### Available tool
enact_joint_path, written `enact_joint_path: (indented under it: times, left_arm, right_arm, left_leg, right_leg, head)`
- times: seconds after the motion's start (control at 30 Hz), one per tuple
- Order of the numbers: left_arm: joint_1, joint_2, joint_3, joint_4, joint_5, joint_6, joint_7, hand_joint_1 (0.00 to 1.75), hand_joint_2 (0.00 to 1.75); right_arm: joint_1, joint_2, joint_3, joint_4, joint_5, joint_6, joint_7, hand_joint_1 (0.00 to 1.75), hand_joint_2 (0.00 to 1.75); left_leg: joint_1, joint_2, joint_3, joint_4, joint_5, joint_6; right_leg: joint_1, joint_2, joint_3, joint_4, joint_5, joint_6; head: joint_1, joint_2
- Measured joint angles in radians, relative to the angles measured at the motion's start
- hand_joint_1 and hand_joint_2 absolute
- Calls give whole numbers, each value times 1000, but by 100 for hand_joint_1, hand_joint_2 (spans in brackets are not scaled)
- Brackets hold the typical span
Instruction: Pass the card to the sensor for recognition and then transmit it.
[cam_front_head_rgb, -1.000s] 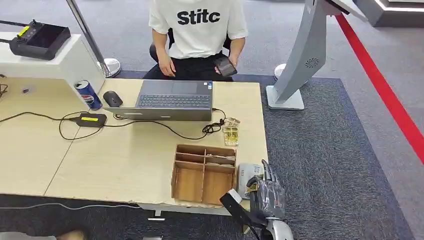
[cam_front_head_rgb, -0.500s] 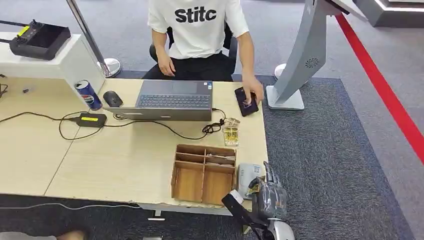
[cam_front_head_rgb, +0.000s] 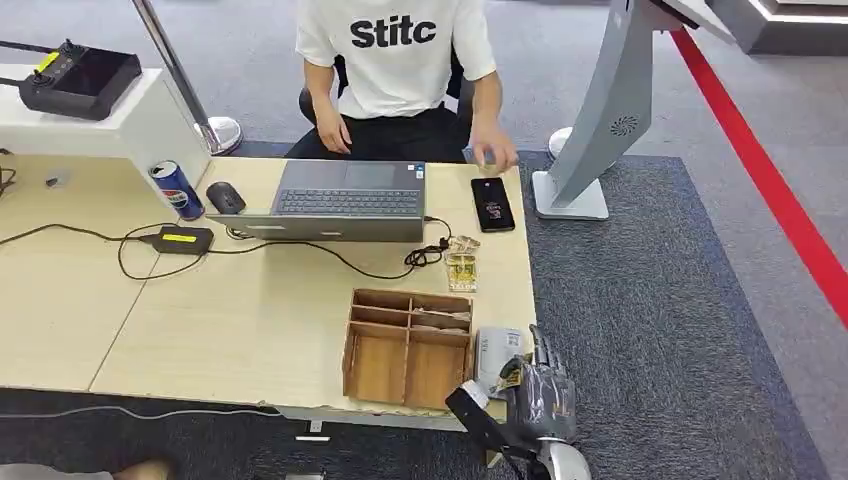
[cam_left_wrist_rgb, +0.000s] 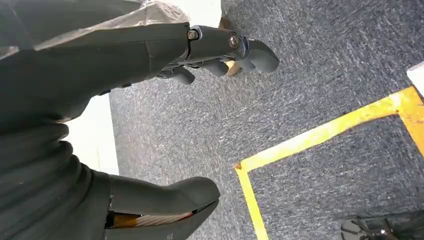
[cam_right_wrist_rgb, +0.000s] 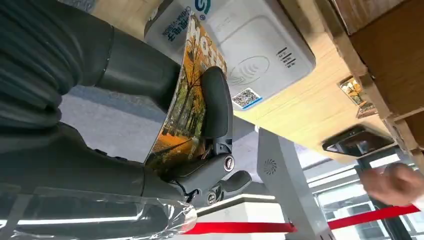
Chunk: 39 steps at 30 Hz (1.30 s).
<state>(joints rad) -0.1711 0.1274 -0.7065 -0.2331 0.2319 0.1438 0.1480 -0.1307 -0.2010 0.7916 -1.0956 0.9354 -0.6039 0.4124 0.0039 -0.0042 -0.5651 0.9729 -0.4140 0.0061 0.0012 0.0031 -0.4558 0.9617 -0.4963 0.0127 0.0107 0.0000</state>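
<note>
Grey fingers of the right hand (cam_right_wrist_rgb: 200, 135) pinch the orange-printed card (cam_right_wrist_rgb: 186, 97), bent and partly covering the white sensor (cam_right_wrist_rgb: 250, 55) on the table (cam_front_head_rgb: 250, 320). Left hand (cam_left_wrist_rgb: 150, 115) hangs loose, fingers apart, over carpet.

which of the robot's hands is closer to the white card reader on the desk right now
Right. The right hand, gripping a bent card with an autumn-tree picture, is right beside the white card reader at the desk's front corner. The left hand hangs over grey carpet, reader absent there.
</note>
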Motion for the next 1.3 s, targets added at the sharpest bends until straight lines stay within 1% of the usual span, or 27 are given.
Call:
enact_joint_path:
  times: [0.63, 0.87, 1.3]
  left_arm:
    - [-1, 0, 0, 0, -2, -3, 0, 0, 175]
    - [-1, 0, 0, 0, -5, -4, 0, 0, 175]
    - [-2, 0, 0, 0, -8, -5, 0, 0, 175]
  right_arm:
    - [0, -7, 2, 5, 0, 0, -2, 175, 175]
    - [-7, -6, 2, -1, 6, -49, -3, 175, 175]
    - [-24, -4, -13, -51, 35, -46, 0, 175, 175]
  left_leg:
    - [0, 0, 0, 0, 0, 0]
    - [0, 0, 0, 0, 0, 0]
    - [0, 0, 0, 0, 0, 0]
  right_leg:
    - [0, 0, 0, 0, 0, 0]
    - [0, 0, 0, 0, 0, 0]
    - [0, 0, 0, 0, 0, 0]
  head:
    - [0, 0]
    - [0, 0]
    - [0, 0]
